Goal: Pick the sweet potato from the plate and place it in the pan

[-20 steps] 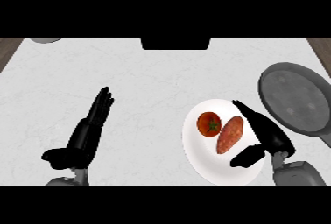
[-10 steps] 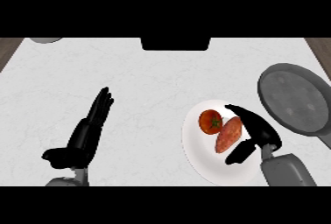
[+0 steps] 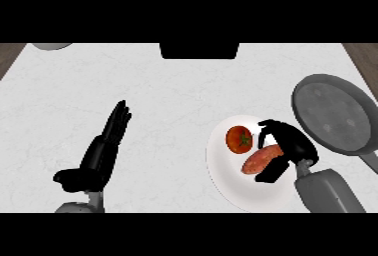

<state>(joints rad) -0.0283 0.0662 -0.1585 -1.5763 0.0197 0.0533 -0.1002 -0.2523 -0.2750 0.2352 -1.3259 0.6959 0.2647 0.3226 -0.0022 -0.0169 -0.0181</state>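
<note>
Item one, nearest you: left hand, low on the counter, fingers straight and pressed together, holding nothing. Item two: right hand, over the white plate, fingers curled down around the sweet potato, thumb beneath its near end. The sweet potato lies on the plate, just beside a tomato. Item three, farther right: your grey pan, beside the plate.
</note>
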